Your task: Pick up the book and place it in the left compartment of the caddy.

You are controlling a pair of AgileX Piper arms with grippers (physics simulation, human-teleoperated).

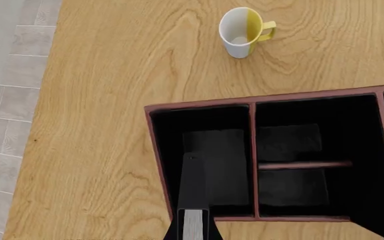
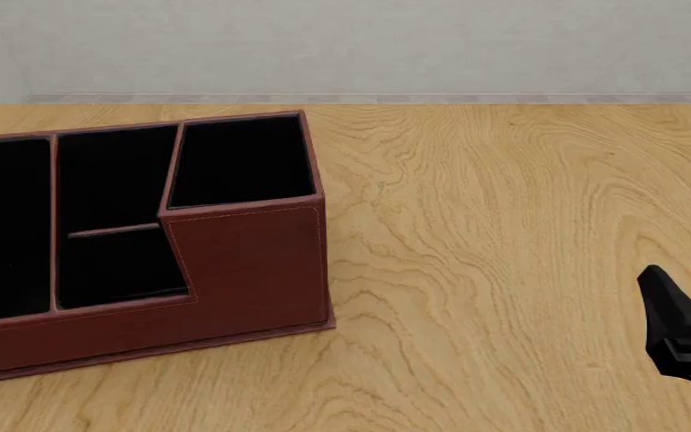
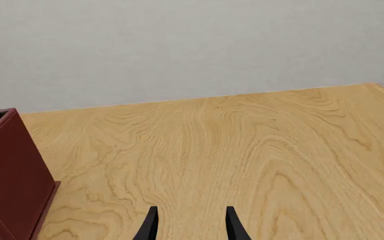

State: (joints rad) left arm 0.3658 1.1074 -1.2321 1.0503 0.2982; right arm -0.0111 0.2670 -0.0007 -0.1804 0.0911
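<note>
In the left wrist view, the book is seen edge-on: a thin black slab with a pale grey page edge nearest the camera. My left gripper is shut on the book, with only black finger parts showing on either side of it. The book hangs over the left compartment of the reddish-brown caddy, near that bay's near wall. The front view shows the left compartment but neither the book nor the left gripper. My right gripper is open and holds nothing. It hovers over bare table well to the right of the caddy.
A white mug with a yellow side and handle stands on the wooden table beyond the caddy. The middle bay has a thin divider, and the taller square bay rises at the caddy's right end. A grey wall lies behind the table.
</note>
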